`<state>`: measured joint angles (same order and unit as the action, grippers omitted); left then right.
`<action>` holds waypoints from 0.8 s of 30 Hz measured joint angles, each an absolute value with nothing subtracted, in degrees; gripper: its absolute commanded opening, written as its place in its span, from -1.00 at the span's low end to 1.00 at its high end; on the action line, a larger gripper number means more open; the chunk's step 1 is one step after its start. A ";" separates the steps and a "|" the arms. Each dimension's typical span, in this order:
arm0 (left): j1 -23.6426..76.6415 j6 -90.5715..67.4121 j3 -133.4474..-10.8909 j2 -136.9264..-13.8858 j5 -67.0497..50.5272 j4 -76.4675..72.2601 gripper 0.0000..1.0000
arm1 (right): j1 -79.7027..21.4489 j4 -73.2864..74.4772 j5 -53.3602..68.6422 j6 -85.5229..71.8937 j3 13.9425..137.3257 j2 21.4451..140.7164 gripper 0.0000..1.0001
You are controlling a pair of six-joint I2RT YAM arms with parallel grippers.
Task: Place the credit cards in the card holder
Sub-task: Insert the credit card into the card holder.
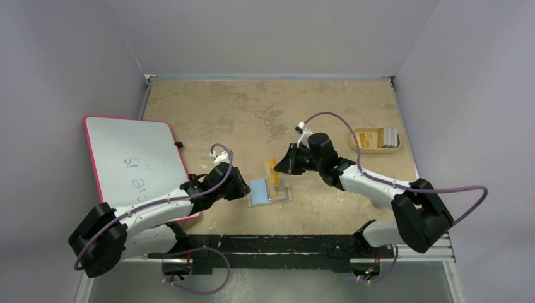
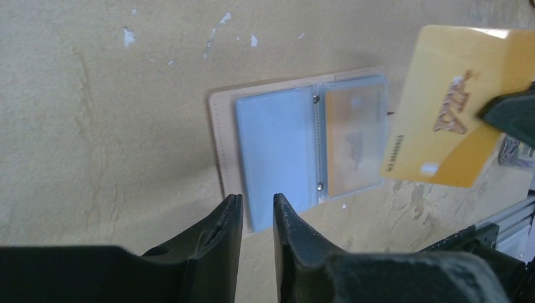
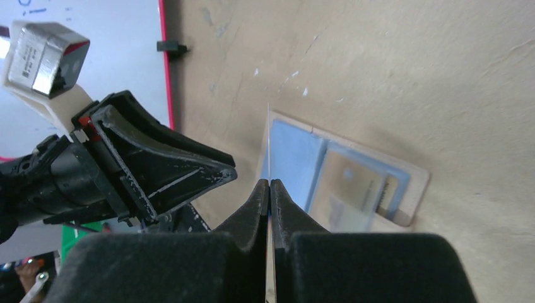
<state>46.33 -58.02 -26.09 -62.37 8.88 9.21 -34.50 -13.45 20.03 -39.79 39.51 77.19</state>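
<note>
Card holder [image 1: 269,191] is lying open and flat on the table [image 1: 252,113] at 6 o'clock from the table's centre, its light-blue lining facing up and a card showing through the clear sleeve on one half. The right gripper [image 3: 269,188] is pinching a gold credit card [image 2: 453,107] between closed fingers, holding it on edge just above the holder, at 3 o'clock from it in the left wrist view; whether the card is touching the holder cannot be told. The left gripper [image 2: 257,211] is hovering at 9 o'clock from the holder in the overhead view, its fingers standing nearly together with a narrow gap between them and gripping nothing. More credit cards [image 1: 389,137], gold and pale grey, are sitting in a shallow tan tray [image 1: 361,146] at 2 o'clock. A pink-edged whiteboard [image 1: 135,161] is lying at 9 o'clock, partly under the left arm.
</note>
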 measured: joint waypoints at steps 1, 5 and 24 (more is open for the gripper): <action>46.26 -58.08 -25.82 -63.00 8.01 7.81 -0.68 | -35.29 -15.18 20.53 -40.62 38.54 77.82 -1.00; 46.24 -58.46 -25.34 -66.13 5.72 3.70 -0.88 | -37.63 -20.75 21.15 -43.24 35.33 80.73 -1.00; 46.24 -59.22 -23.97 -73.28 5.45 -1.65 -0.95 | -38.02 -26.68 20.18 -45.25 31.33 86.39 -1.00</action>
<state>46.24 -59.22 -23.97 -73.28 5.45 -1.65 -38.02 -26.68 20.18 -45.25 31.33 86.39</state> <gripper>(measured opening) 0.029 0.005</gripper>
